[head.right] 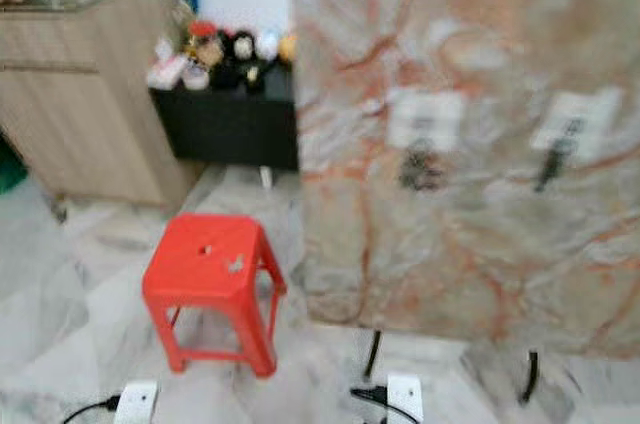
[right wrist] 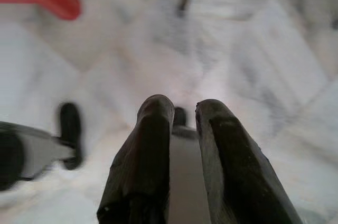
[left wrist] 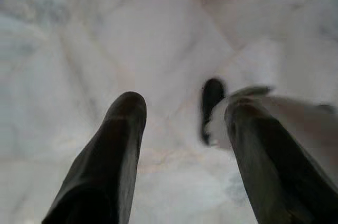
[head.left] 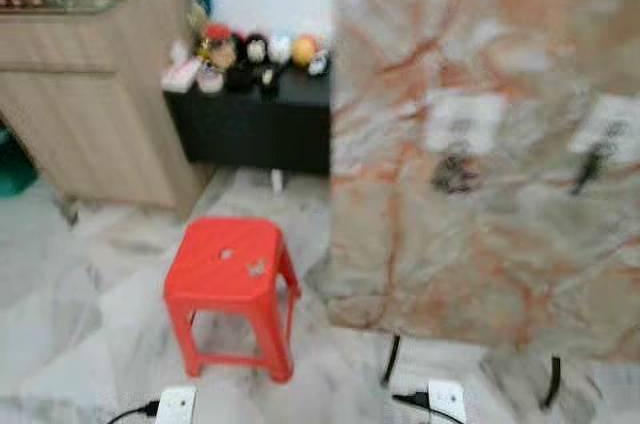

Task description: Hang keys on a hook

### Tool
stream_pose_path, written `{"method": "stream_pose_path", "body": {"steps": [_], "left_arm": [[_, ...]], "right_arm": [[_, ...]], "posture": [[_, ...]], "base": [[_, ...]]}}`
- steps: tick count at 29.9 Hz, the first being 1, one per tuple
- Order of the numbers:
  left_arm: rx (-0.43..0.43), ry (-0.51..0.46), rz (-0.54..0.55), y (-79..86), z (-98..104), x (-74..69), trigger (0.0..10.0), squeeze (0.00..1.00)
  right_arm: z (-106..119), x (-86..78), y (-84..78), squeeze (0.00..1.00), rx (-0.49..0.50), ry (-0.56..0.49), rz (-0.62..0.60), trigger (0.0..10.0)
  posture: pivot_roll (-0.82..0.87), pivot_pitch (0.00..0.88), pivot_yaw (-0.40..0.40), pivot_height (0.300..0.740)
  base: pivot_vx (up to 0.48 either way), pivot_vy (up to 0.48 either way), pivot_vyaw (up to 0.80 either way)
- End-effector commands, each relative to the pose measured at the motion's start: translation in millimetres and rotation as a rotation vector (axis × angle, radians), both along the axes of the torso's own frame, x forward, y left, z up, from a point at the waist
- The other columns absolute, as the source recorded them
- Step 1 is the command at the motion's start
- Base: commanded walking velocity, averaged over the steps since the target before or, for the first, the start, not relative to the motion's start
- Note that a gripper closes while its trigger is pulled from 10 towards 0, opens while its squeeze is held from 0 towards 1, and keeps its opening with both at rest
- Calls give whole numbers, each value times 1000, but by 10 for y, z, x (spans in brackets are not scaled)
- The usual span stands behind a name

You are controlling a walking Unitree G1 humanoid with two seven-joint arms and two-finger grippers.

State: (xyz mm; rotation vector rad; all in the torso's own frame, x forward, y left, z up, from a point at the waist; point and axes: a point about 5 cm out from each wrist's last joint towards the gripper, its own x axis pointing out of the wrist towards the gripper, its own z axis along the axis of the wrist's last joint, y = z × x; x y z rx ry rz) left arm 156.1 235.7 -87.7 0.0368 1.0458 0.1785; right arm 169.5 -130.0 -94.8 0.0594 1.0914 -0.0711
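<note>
A marble-patterned table (head.left: 480, 274) fills the right of the head views, which are blurred. On it a dark clump, probably the keys (head.left: 455, 172), lies just below a white patch (head.left: 465, 122). Farther right a dark slim thing (head.left: 590, 169) lies by a second white patch (head.left: 612, 129); what it is I cannot tell. My left gripper (left wrist: 184, 102) hangs over the pale floor with its fingers wide apart, holding nothing. My right gripper (right wrist: 183, 105) also hangs above the floor, its fingers almost together and nothing gripped.
A red plastic stool (head.left: 230, 264) stands on the floor left of the table. Two white power strips (head.left: 177, 404) (head.left: 447, 399) with black cables lie near my feet. A wooden cabinet (head.left: 90, 104) and a low black shelf (head.left: 250, 129) with toys stand at the back.
</note>
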Motion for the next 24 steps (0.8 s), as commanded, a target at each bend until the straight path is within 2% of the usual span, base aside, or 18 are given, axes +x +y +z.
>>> {"method": "stream_pose_path", "body": {"steps": [1,11,16,24], "left_arm": [[-13,-11,-3,-41,11,53,10000,0],[-11,-10,-3,-29,14,52,10000,0],[-9,-8,-1,-18,14,47,10000,0],[-6,-12,8,-12,16,48,10000,0]], "right_arm": [[-5,-10,-47,0,-10,-3,-11,10000],[-3,-7,-38,0,-6,-5,-14,10000],[-3,-9,-31,0,-5,-6,-11,10000],[-3,-7,-30,0,-5,-5,-8,10000]], "posture": [[47,0,-7,728],[47,0,-6,728],[48,0,-5,728],[57,0,-14,728]], "base": [[0,319,0],[0,317,0],[0,0,0],[0,441,0]]}}
